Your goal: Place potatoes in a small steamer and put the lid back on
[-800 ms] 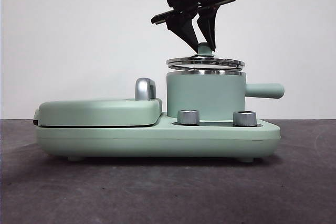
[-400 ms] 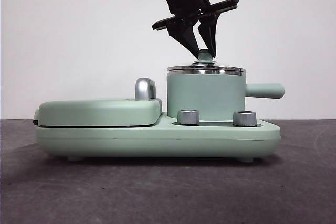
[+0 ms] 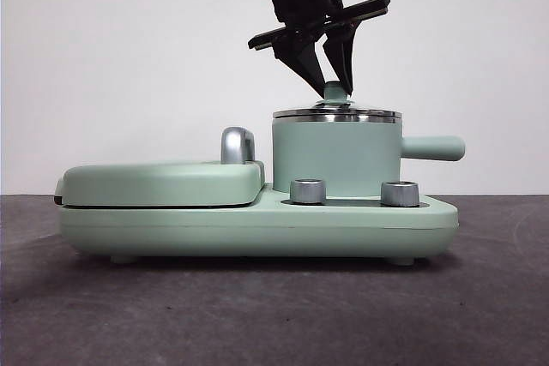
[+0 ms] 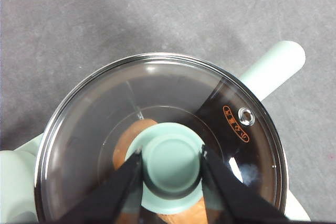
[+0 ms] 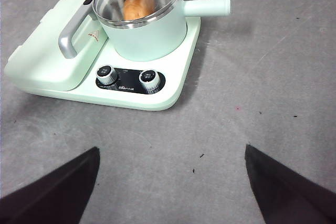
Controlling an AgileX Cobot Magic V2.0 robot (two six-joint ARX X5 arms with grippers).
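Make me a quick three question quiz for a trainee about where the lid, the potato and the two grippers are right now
1. True or false: the lid rests flat on the small steamer.
2. Where is the potato? A. on the table beside the appliance. B. inside the small steamer, under the glass. C. held in the right gripper.
3. Fill in: the left gripper has a jaw on each side of the lid's ____.

Key:
1. True; its steel rim sits level on the pot's rim.
2. B; it shows orange-brown through the lid in both wrist views.
3. Knob. The right gripper waits open over the table, away from the appliance.
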